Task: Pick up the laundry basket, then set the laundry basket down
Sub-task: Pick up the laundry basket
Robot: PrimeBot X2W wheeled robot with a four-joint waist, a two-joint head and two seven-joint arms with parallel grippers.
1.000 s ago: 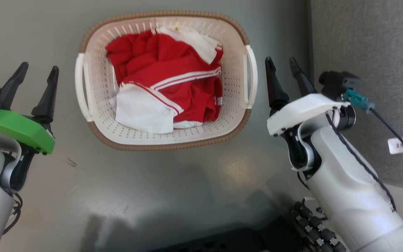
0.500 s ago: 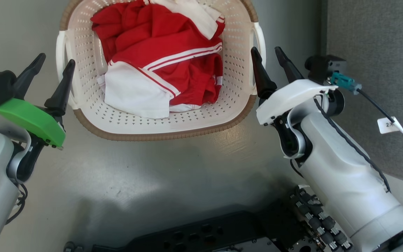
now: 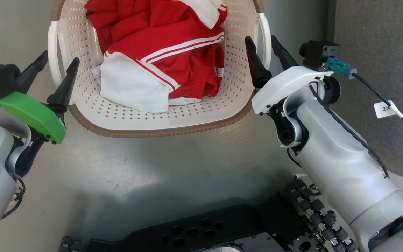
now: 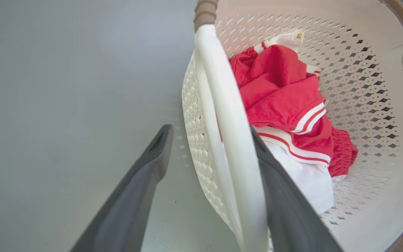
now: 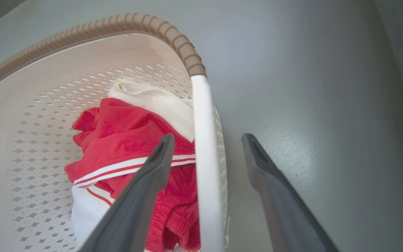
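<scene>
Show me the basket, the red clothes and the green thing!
laundry basket (image 3: 159, 132), head view, on its brown front rim.
red clothes (image 3: 173, 38), head view, on the red cloth above the white stripes.
green cover (image 3: 30, 113), head view, on its flat top.

Crumpled red-and-white garment (image 3: 159, 52); glossy grey floor (image 3: 152, 168); textured grey surface (image 3: 380, 31) at right.
</scene>
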